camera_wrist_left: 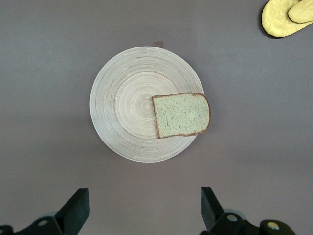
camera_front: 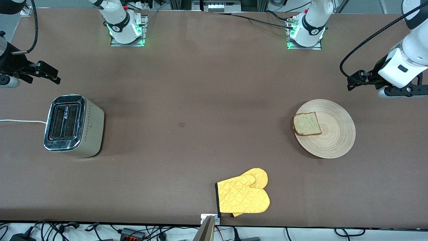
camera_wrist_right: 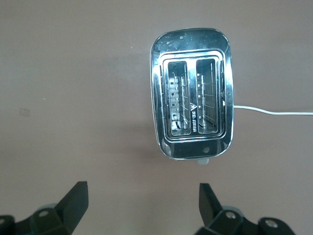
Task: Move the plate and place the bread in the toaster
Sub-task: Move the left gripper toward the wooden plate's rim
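Left wrist view: the left end effector [camera_wrist_left: 142, 210] hangs wide open and empty over bare table [camera_wrist_left: 44, 161] just beside the wooden plate [camera_wrist_left: 127, 107], its two dark fingers [camera_wrist_left: 78, 208] spread wider than the bread slice [camera_wrist_left: 182, 115]. The slice lies flat on the plate, off-centre, its rounded-corner edge reaching the rim toward the right arm's end of the table and slightly overhanging it. Squarish, it has little long axis to speak of; its flat faces point up and down, so it would need turning on edge to enter a slot.

At the table's other end the right end effector [camera_wrist_right: 142, 208] is likewise spread wide, holding nothing, near the chrome-topped toaster [camera_wrist_right: 191, 113]. The toaster stands upright, well apart from the plate, its two dark slots open to the ceiling and running lengthwise along the body; in the front view that long axis runs roughly toward the camera, with the white power cord [camera_wrist_right: 274, 112] leaving the side turned away from the plate.

Likely hazards: gripping the thin plate rim could tip it and slide the overhanging slice off; a soft slice may tear or fold when pinched. A yellow oven mitt [camera_front: 244, 194] lies nearer the front camera than the plate.
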You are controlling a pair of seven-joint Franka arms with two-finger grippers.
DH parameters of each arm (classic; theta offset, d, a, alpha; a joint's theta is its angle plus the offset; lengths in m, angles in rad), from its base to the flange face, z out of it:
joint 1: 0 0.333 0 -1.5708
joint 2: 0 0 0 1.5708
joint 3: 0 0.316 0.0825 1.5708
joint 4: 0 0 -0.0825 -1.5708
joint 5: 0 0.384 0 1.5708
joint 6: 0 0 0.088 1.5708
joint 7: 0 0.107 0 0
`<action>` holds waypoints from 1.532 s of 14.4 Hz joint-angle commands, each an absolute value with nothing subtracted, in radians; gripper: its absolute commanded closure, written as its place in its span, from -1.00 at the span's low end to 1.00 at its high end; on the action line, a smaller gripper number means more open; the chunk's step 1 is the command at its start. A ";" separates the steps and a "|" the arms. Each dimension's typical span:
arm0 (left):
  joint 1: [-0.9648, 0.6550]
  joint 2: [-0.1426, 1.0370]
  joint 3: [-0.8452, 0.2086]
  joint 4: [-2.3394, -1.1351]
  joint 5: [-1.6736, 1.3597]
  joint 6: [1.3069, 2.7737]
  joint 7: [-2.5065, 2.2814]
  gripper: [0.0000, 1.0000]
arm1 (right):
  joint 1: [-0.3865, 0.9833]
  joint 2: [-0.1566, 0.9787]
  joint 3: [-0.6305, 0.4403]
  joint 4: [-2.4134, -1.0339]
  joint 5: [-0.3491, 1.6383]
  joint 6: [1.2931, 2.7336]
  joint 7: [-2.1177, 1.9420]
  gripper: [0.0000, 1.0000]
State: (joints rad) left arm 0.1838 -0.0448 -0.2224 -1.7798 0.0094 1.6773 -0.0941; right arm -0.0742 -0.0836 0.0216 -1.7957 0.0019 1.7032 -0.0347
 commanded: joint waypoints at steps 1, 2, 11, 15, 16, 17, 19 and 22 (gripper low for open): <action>0.186 -0.052 -0.222 -1.772 0.020 1.661 -0.103 -1.00 | -0.083 -0.074 0.032 -1.773 -0.006 1.686 -0.037 -1.00; 0.186 -0.052 -0.222 -1.772 0.020 1.661 -0.103 -1.00 | -0.083 -0.074 0.032 -1.773 -0.006 1.693 -0.038 -1.00; 0.192 -0.038 -0.215 -1.772 -0.009 1.663 -0.097 -1.00 | -0.086 -0.069 0.031 -1.773 0.000 1.701 -0.035 -1.00; 0.271 0.027 -0.209 -1.759 -0.092 1.667 -0.086 -1.00 | -0.081 -0.069 0.032 -1.773 -0.006 1.712 -0.037 -1.00; 0.299 0.049 -0.209 -1.755 -0.124 1.670 -0.086 -1.00 | -0.083 -0.069 0.032 -1.773 -0.006 1.712 -0.037 -1.00; 0.328 0.086 -0.209 -1.729 -0.144 1.666 -0.078 -1.00 | -0.083 -0.069 0.032 -1.773 -0.006 1.712 -0.037 -1.00; 0.354 0.161 -0.207 -1.684 -0.146 1.660 0.051 -1.00 | -0.081 -0.066 0.032 -1.773 -0.006 1.715 -0.037 -1.00; 0.463 0.236 -0.209 -1.683 -0.204 1.646 0.237 -1.00 | -0.081 -0.046 0.034 -1.773 -0.002 1.716 -0.037 -1.00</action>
State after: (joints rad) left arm 0.4056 0.1683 -0.2022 -1.7297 -0.1499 1.6777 0.1316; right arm -0.0745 -0.0674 0.0239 -1.7936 0.0019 1.7170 -0.0348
